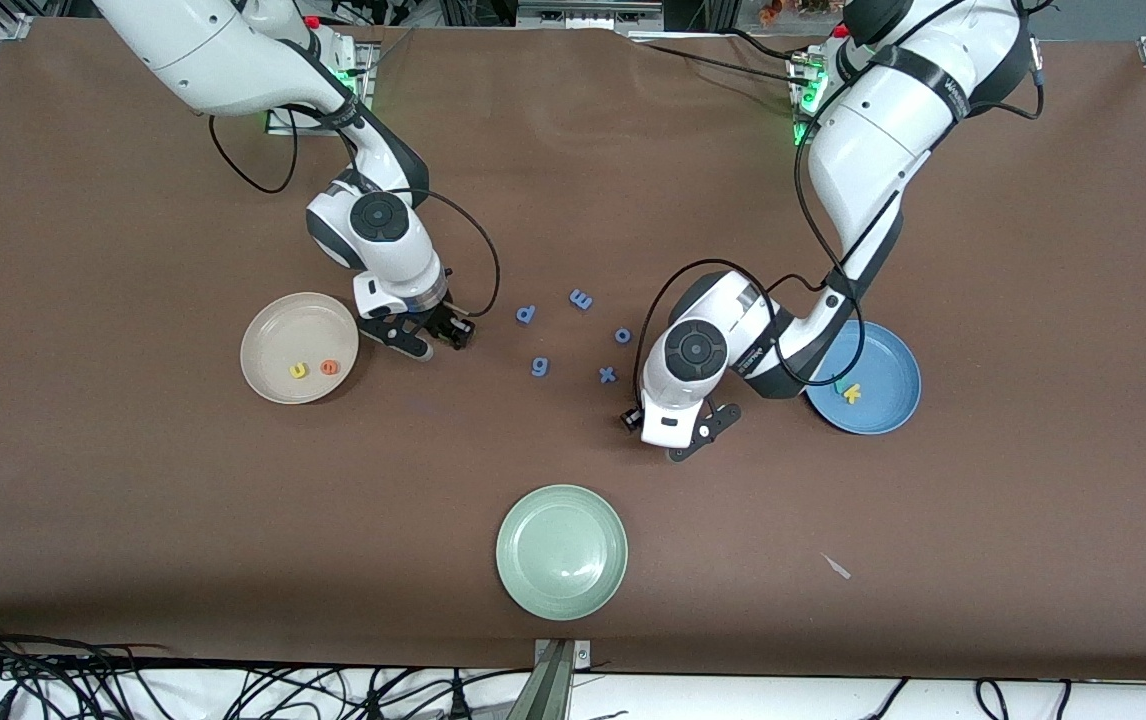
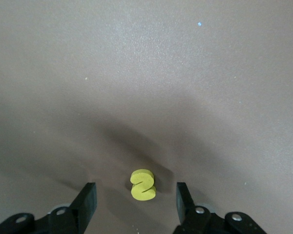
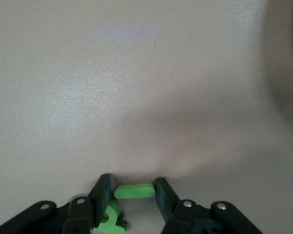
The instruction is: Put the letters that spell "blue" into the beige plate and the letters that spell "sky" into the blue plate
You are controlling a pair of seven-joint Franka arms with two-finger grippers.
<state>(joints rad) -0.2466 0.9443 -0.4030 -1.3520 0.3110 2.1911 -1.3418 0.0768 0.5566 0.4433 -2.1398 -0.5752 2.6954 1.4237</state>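
Note:
The beige plate (image 1: 268, 325) holds a yellow u (image 1: 299, 371) and an orange e (image 1: 330, 368). Beside it, my right gripper (image 1: 433, 335) is down at the table. In the right wrist view, my right gripper (image 3: 133, 185) is part open around the ends of the light green l (image 3: 134, 191), which lies flat. A green b (image 3: 110, 220) lies against one finger. My left gripper (image 1: 675, 430) is low beside the blue plate (image 1: 893, 360), which holds a yellow k (image 1: 852, 393). In the left wrist view, my left gripper (image 2: 136, 191) stands open around the yellow s (image 2: 143, 185) without touching it.
Several blue letters (image 1: 581, 298) are scattered on the table between the two grippers. A pale green plate (image 1: 561, 551) sits nearer the front camera, mid-table. A small pale scrap (image 1: 836, 566) lies toward the left arm's end.

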